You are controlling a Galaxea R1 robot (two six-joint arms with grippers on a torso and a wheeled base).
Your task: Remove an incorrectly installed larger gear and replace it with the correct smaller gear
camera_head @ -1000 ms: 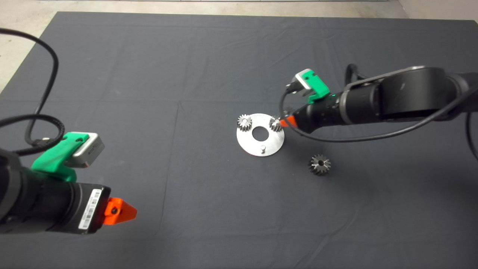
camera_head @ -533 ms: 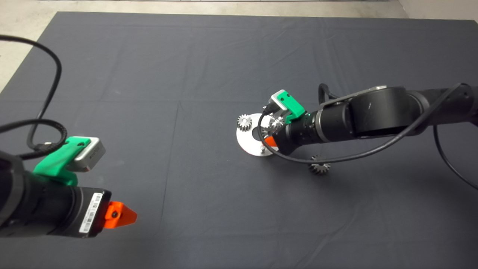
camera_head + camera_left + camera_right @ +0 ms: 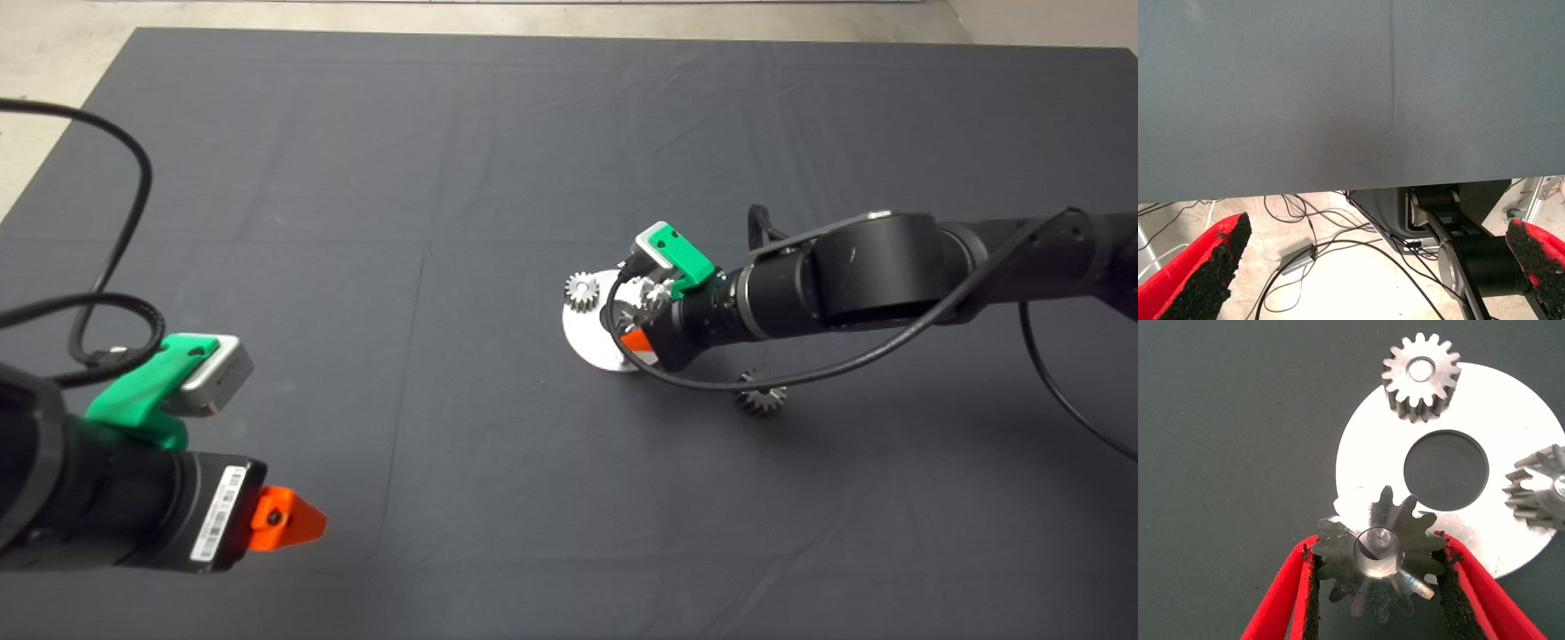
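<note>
The right pincer (image 3: 1379,583) grips the toothed steel smaller gear (image 3: 1381,560) between rough black pads (image 3: 1451,600), over the shiny round plate (image 3: 1511,520); the left pincer (image 3: 1371,267) hangs wide open, empty.

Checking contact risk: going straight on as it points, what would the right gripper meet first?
Probably the silver plate, near its edge: the right gripper, shut on the smaller gear, points down at it; height above is unclear.

Smaller gear (image 3: 1381,563) in right gripper (image 3: 1379,587)
</note>
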